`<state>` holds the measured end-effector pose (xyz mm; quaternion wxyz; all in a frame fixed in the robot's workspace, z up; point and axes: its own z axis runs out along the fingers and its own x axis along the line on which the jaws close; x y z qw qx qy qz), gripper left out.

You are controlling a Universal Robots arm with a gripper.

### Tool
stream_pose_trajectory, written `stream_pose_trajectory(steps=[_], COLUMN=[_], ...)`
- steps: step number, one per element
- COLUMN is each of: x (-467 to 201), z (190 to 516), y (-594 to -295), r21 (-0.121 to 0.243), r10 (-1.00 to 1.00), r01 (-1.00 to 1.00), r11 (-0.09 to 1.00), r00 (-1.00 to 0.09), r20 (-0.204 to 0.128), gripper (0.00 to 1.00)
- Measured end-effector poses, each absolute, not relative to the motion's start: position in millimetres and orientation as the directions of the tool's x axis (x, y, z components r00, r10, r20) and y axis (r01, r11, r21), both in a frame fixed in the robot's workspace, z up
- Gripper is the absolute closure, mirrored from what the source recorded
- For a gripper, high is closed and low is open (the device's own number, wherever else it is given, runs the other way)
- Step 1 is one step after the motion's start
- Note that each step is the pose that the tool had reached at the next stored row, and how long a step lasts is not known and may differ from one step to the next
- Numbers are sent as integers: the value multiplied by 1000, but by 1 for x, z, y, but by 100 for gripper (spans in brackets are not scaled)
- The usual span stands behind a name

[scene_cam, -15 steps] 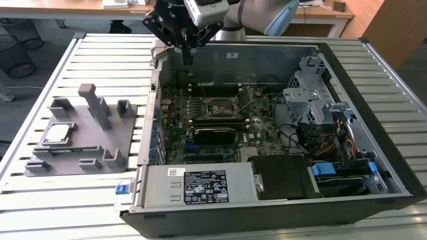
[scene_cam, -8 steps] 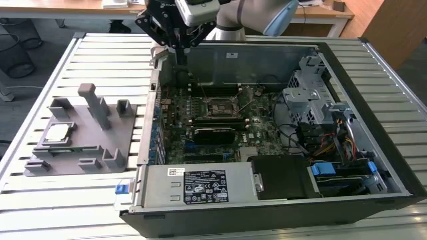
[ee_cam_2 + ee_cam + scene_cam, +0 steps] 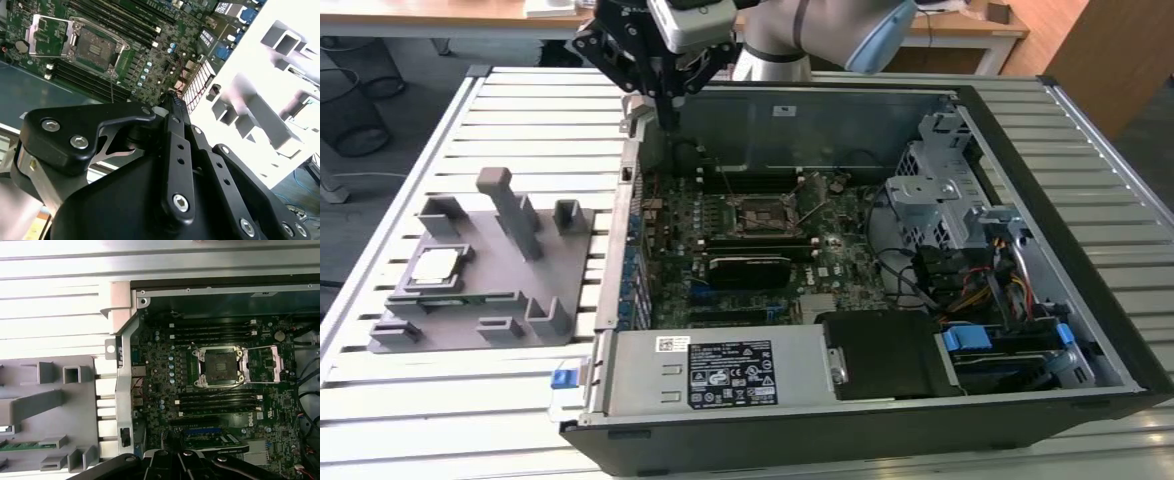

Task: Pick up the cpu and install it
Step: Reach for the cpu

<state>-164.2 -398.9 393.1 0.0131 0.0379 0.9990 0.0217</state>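
Two containers: an open computer case (image 3: 854, 125) and a grey fixture plate (image 3: 487, 262) lie side by side on the slatted table (image 3: 520, 100). In the exterior view the plate is at nine o'clock from the case.
Fixture plate, contents: the cpu (image 3: 434, 265) lies flat in a square recess with its silver top up, at nine o'clock from the plate's tall post (image 3: 507, 210). In the first wrist view a green circuit strip (image 3: 25, 445) lies in a slot.
Case, contents: the motherboard fills the floor, with the socket (image 3: 758, 212) near its middle. A black card (image 3: 750, 268) sits at six o'clock from the socket, a metal drive cage (image 3: 927, 190) at three o'clock, and a silver box (image 3: 707, 372) and a black block (image 3: 887, 350) along the near wall.
Socket: both wrist views show its cover frame swung open and its dark contact field exposed (image 3: 220, 366) (image 3: 97, 49).
Gripper: the gripper (image 3: 670, 115) hangs over the case's far corner, at eleven o'clock from the socket. Its fingers (image 3: 172, 107) are pressed together with nothing between them.
Cpu and gripper: well apart, with the case wall between them.
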Motion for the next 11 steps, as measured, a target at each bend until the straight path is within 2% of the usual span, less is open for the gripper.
stream_pose_trajectory(steps=[11], x=[-180], z=[393], y=[-399], r21=[44], r10=[76], r01=[75], r11=[996], r00=[-997], r20=[-24], gripper=[89])
